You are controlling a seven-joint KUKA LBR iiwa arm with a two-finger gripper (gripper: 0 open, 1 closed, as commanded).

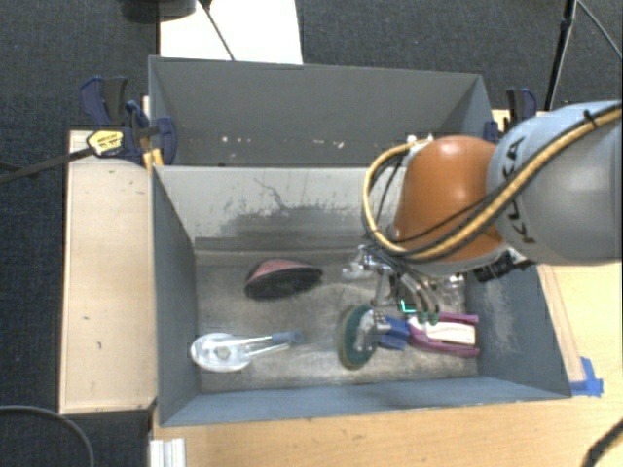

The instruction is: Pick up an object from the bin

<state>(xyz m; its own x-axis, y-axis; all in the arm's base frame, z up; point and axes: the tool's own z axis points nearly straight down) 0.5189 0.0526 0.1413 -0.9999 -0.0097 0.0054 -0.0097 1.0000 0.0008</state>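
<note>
The KUKA-lettered arm [565,202] hangs its jaws, grip impossible to tell, over one dark green disc [352,342] beside one purple-and-white tool [450,335], with one maroon brush [280,279] and one clear scoop [232,349] further left.

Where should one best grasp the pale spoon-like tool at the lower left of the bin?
Likely at its slim bluish handle, coming straight from above and closing across it: the tool lies flat and apart from other things, and its round head looks too wide.
</note>
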